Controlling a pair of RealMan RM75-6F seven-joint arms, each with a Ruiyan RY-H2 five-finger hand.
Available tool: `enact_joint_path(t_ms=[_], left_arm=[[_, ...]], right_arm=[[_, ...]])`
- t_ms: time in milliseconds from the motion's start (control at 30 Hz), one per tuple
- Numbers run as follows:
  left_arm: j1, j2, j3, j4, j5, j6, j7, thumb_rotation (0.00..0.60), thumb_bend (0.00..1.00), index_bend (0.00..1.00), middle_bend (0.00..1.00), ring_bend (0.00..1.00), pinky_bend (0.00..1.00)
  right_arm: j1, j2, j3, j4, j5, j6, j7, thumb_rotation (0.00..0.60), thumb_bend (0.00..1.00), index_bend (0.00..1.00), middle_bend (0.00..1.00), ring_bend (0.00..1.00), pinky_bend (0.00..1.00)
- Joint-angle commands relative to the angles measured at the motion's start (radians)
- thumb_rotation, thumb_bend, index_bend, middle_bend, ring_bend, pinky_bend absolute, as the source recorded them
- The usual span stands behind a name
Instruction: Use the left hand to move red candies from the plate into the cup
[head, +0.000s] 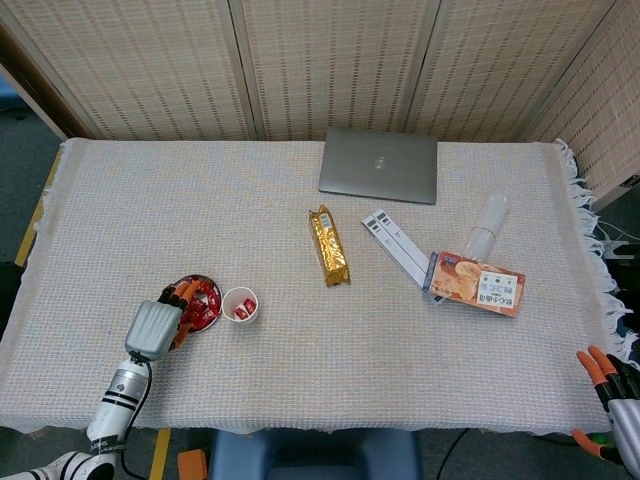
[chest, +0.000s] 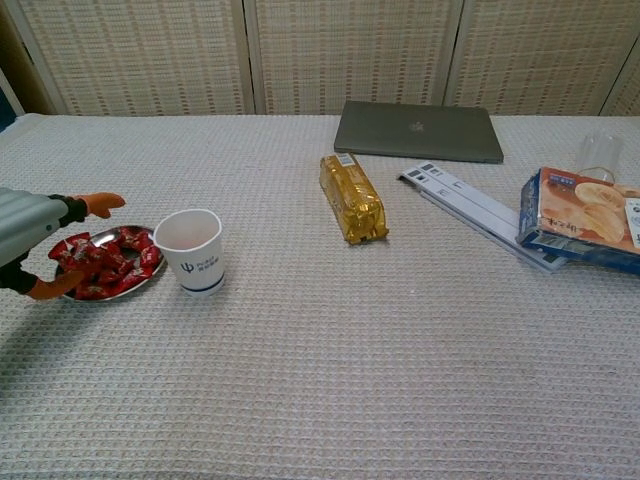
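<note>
Progress: the cup (head: 240, 304) already has red candy showing inside from the head view, so at least some of the move looks done.
Left to do: many red candies (chest: 105, 260) lie piled on the plate (chest: 150, 279), so I judge the job well short of finished.
Left hand (head: 156, 326): fingers (chest: 98, 203) spread apart over the near-left part of the plate, nothing visibly held; whether the tips touch the pile I cannot tell.
Cup position: upright, just past the far-right fingertips, beside the plate's right rim.
Right hand (head: 612, 393): at the table's near-right corner, well away from the work; wide open, holding nothing.
Edges: the plate sits near the table's front-left edge, close behind the hand.
Open room: bare cloth stretches right of the cup to the gold packet (head: 328, 245).
</note>
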Motion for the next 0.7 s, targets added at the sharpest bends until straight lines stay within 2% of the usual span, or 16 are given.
enact_joint_path(t_ms=[33,200,333,700], left_arm=[[-0.009,-0.025,0.003,0.051,-0.024,-0.035,0.013,0.6,0.4,0.04,0.11,0.18,1.0],[-0.021,-0.056,0.004,0.096,-0.028,-0.051,0.032,0.6,0.39,0.05,0.11,0.19,1.0],[-0.03,-0.082,-0.003,0.135,-0.038,-0.062,0.046,0.6,0.39,0.11,0.13,0.25,1.0],[-0.043,-0.12,-0.008,0.207,-0.029,-0.067,0.032,0.6,0.4,0.31,0.34,0.47,1.0]], right_arm=[[-0.001,-0.001,0.001,0.0,0.001,0.001,0.0,0.6,0.04,0.0,0.0,0.0,0.1],[-0.001,-0.002,0.001,0.0,0.005,-0.002,-0.005,0.6,0.04,0.0,0.0,0.0,0.1],[-0.001,-0.002,0.001,-0.001,0.005,0.0,-0.005,0.6,0.04,0.0,0.0,0.0,0.1],[0.003,-0.004,0.003,-0.002,0.014,-0.011,-0.014,0.6,0.04,0.0,0.0,0.0,0.11]])
